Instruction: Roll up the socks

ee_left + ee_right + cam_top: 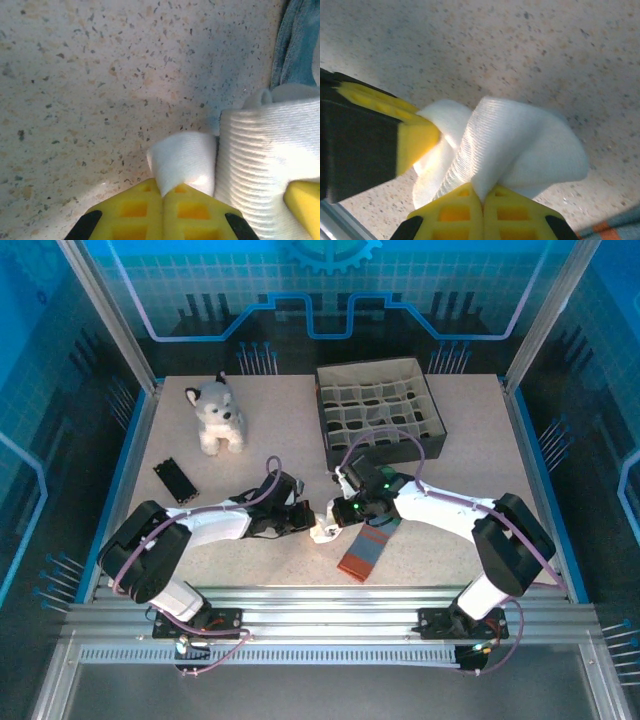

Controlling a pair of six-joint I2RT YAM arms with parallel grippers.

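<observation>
Left end effector [162, 194] and right end effector [482, 196] clenched on white sock [520, 140], speckled tabletop [100, 75] beneath, blue-lit walls [50, 360] around.

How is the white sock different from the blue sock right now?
The white sock looks all white; the grey-blue sock has an orange-red band at its near end. The white sock is bunched up; the grey-blue sock lies flat on the table. The left gripper and the right gripper both pinch the white sock; neither pinches the grey-blue sock. Both are soft fabric, side by side.
</observation>
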